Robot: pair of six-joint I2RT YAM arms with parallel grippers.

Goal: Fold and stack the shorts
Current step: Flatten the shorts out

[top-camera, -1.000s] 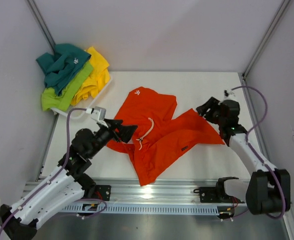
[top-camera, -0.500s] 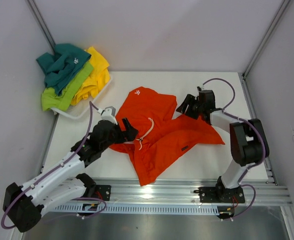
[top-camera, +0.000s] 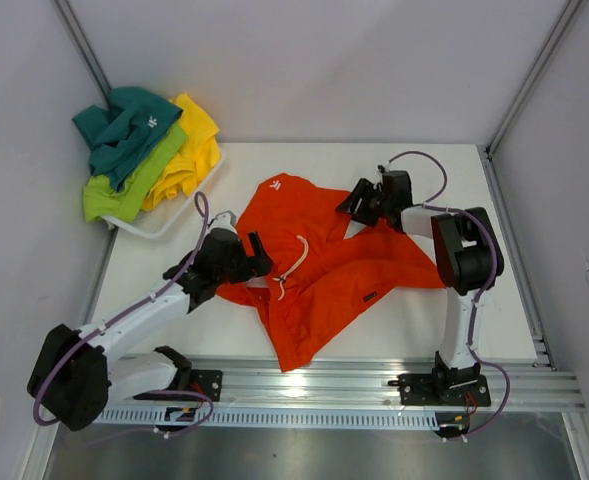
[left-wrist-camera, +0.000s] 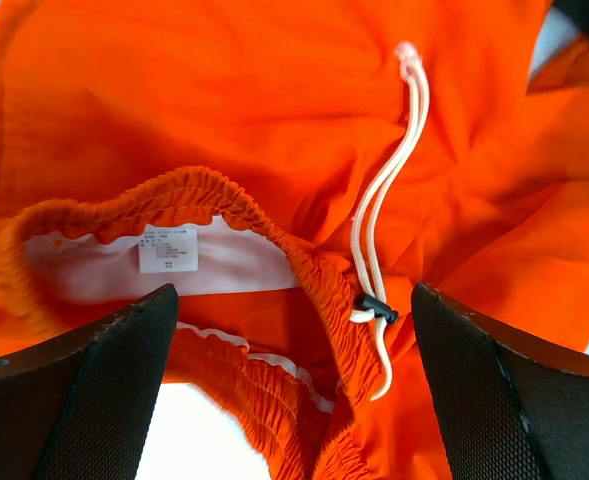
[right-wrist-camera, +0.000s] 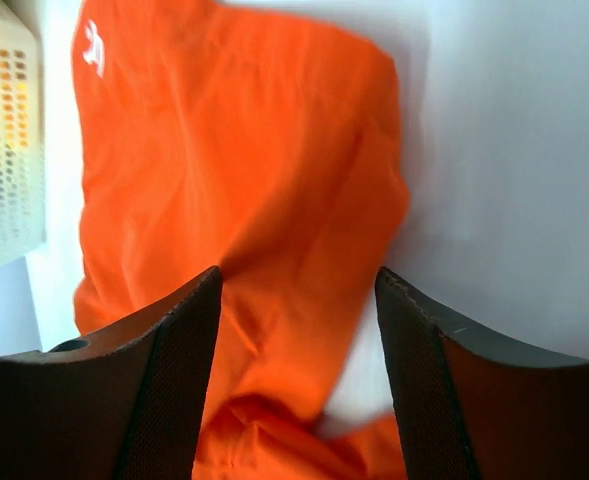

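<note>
Position: the orange shorts (top-camera: 314, 265) lie crumpled and partly spread at the middle of the white table (top-camera: 424, 310), with the waistband (left-wrist-camera: 204, 190) turned towards the left arm and 1 leg running out towards the right arm.

Left gripper (top-camera: 254, 255): low at the left side of the garment, jaws fully apart, nothing held. The left wrist view shows its 2 fingers (left-wrist-camera: 104, 380) straddling the gathered waistband, whose white lining and sewn label (left-wrist-camera: 168, 249) are exposed. The white drawstring (left-wrist-camera: 389, 180) runs down between the fingers, nearer the right one.

Right gripper (top-camera: 357, 200): at the far right edge of the garment, jaws apart and not closed on anything. The right wrist view shows the orange cloth lying flat between and beyond its fingers (right-wrist-camera: 179, 380), with bare table to the right.

Other stock: teal shorts (top-camera: 124, 125), lime green shorts (top-camera: 124, 190) and yellow shorts (top-camera: 196, 135) are heaped together over a white perforated basket (top-camera: 164, 225) at the far left corner, well apart from both grippers.
</note>
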